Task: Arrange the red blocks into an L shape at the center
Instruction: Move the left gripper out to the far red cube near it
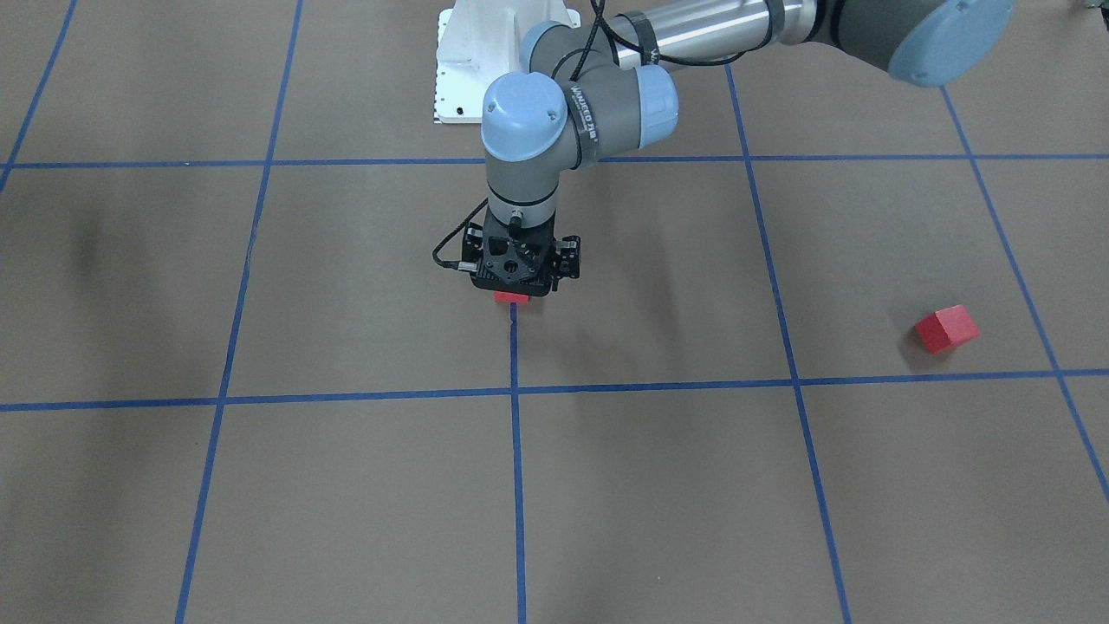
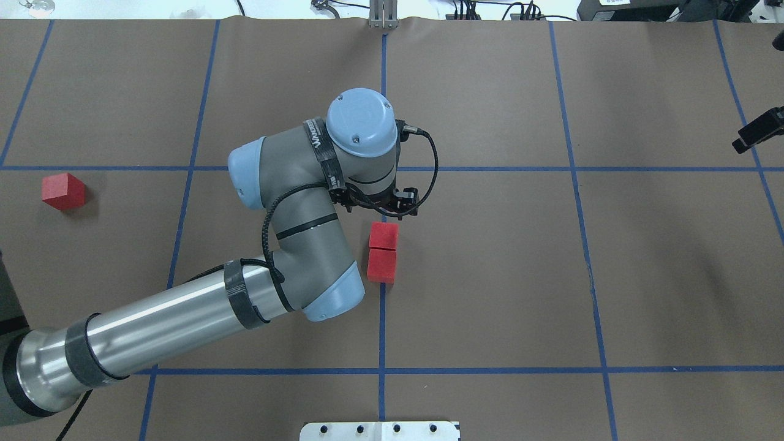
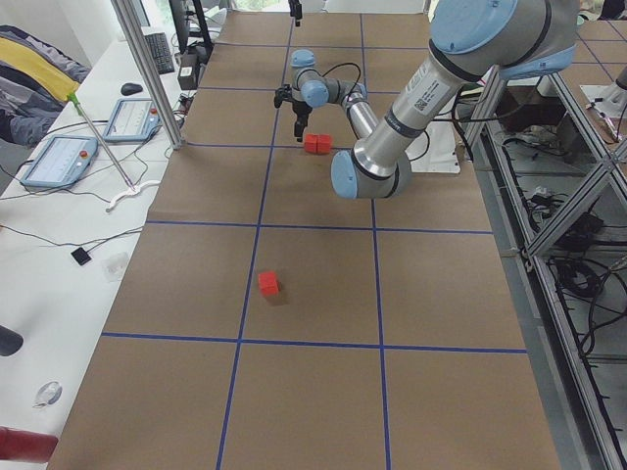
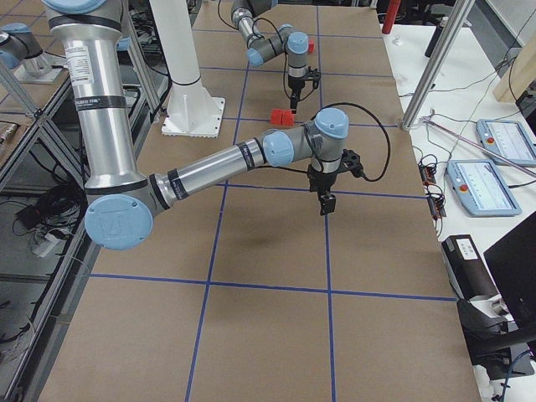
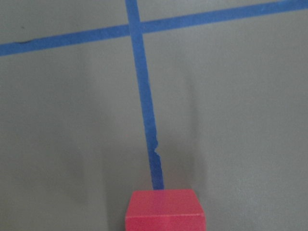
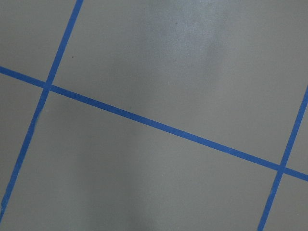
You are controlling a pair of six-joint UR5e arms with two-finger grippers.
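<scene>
Two red blocks (image 2: 381, 265) touch at center (image 2: 465, 245), third (image 2: 63, 191) apart.

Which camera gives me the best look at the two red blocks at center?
Overhead exterior: both red blocks show fully, touching in a row on the middle line. Front-facing shows only a sliver below the left tool; exterior left and right show them small and far; left wrist catches one block.

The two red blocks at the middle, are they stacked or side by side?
Side by side: the overhead view shows the far block and near block flat on the table, faces touching.
</scene>
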